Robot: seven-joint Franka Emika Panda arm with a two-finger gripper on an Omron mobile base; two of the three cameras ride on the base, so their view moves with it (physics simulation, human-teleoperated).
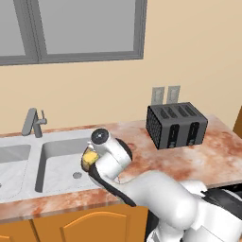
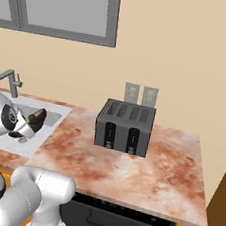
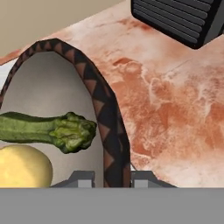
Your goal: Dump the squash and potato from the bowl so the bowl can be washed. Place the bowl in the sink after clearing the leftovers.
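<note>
Clamped on the bowl [image 3: 109, 131] rim, the gripper [image 3: 112, 178] holds it with squash [image 3: 48, 130] and potato [image 3: 22, 166] inside, just left.

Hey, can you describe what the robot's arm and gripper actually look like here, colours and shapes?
The arm is made of glossy white, rounded, bulbous segments with dark grey to black joints. A round dark cap with a pale centre sits on one joint end, and a black band curves along a link. The gripper ends in two small, blocky grey finger tips. No loose cables or lettering are visible.
</note>
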